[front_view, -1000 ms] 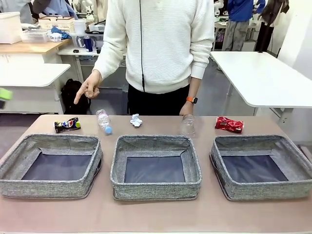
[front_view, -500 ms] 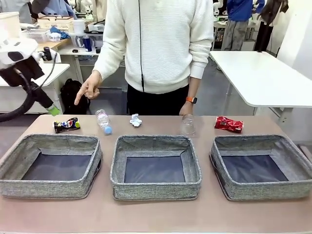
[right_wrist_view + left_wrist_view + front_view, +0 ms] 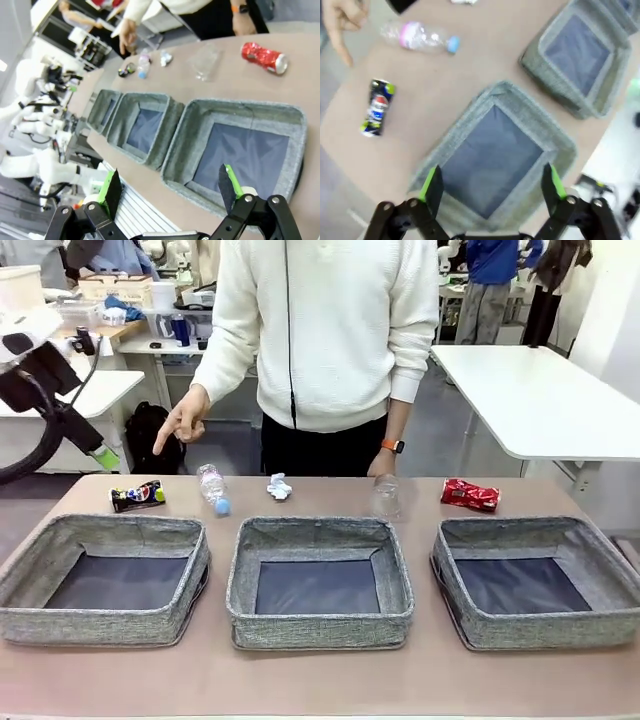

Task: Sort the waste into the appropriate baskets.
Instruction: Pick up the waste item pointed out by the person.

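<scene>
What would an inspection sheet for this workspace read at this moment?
Surface: brown table, bare in front of the bins.
Job's things: left basket, middle basket and right basket, nothing in them. In a row behind them: dark can, bottle, paper wad, clear cup, red can.
Clutter: nothing seen.
Grippers: left gripper open, holding nothing, looking down on the left basket. Right gripper open, holding nothing, facing the right basket.
Cables: black cable looping along the left arm.
Surroundings: person at the far side, pointing hand above the dark can and bottle, other hand behind the cup. White side table beyond.
</scene>
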Motion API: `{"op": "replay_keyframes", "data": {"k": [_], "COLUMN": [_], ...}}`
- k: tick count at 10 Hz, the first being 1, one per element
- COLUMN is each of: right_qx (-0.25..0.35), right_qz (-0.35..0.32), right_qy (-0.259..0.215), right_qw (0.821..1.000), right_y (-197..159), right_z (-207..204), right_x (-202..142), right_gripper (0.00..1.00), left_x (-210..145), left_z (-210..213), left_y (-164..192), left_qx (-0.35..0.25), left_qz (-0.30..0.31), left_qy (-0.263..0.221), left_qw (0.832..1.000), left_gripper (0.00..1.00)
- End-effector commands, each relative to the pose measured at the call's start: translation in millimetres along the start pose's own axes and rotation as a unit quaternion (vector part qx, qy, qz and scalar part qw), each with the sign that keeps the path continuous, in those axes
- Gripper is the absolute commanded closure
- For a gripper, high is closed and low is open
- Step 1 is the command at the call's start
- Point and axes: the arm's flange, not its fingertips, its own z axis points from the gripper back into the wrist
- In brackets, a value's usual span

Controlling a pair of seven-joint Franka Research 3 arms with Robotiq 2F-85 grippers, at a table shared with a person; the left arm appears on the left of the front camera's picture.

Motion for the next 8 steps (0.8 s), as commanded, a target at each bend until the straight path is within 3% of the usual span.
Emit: {"op": "replay_keyframes", "data": {"k": [1,4,5,6,8], "right_qx": [0.007,0.007,0.007,0.007,0.007], "right_qz": [0.013,0.013,0.013,0.013,0.013], "right_qy": [-0.009,-0.009,-0.009,-0.009,-0.009], "right_qw": [1.000,1.000,1.000,1.000,1.000], "right_y": [0,0,0,0,0], "right_z": [1,1,1,1,1], "right_x": [3,3,3,3,3], "right_gripper": [0.00,0.00,0.00,0.00,0.00], "left_x": [29,28,30,22,26], "left_z": [-14,-51,-64,-57,-67], "left_y": [93,148,159,147,164], "left_qx": [-0.069,0.016,0.016,-0.018,-0.004], "left_qz": [-0.118,-0.147,-0.127,-0.138,-0.140], "left_qy": [0.024,0.105,0.079,0.082,0.085], "left_qw": [0.990,0.983,0.989,0.987,0.986], "left_gripper": [0.00,0.00,0.00,0.00,0.00]}}
